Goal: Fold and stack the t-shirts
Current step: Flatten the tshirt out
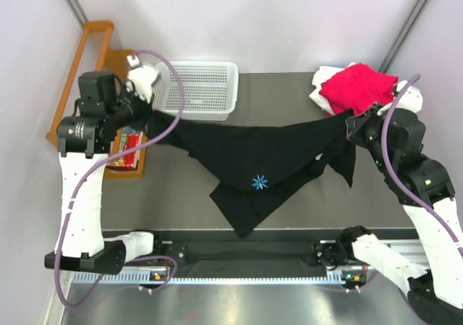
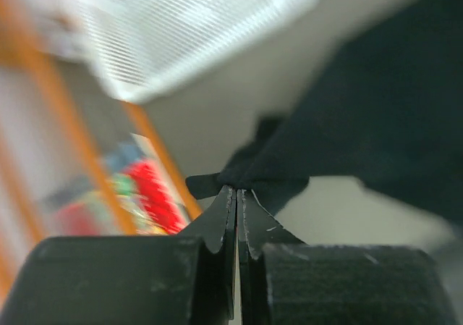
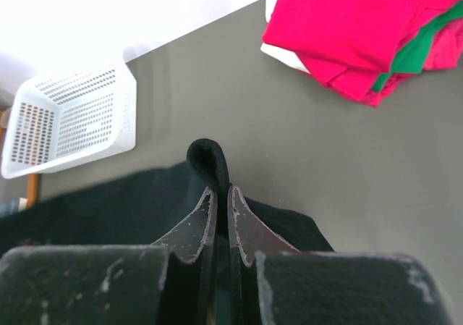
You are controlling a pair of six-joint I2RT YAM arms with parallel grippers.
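Bases of both arms are seen at the near edge of the table (image 1: 289,97), joined by a black rail (image 1: 246,252), with purple cables (image 1: 72,216) looped up along each arm. Just beyond the rail, the black shirt (image 1: 260,155) is held up over the middle of the table. Its lowest corner hangs close to the rail and its light-blue starburst (image 1: 260,182) is turned upward. The shirt is stretched between the two hands. The left hand (image 1: 150,116) is closed on its left end, and a pinch of black cloth is shown at the shut fingertips in the left wrist view. The right hand (image 1: 354,122) is closed on its right end, where a fold of cloth is seen curling up between the pressed fingers in the right wrist view. A loose flap droops just below that hand.

Farther back, the basket (image 1: 201,87) is set at the far left of the table, with the left arm and one cable loop across its left side. At the far right corner a stack is laid: the red shirt (image 1: 358,86) on top, the green shirt (image 3: 416,50) showing at its edge, and the white shirt (image 1: 324,79) underneath. Its near edge is partly hidden by the right arm. On the table's left side an orange wooden rack (image 1: 94,50) is placed, with a colourful packet (image 1: 124,155) on it. The table is dark grey and matte, and white walls are seen around it.
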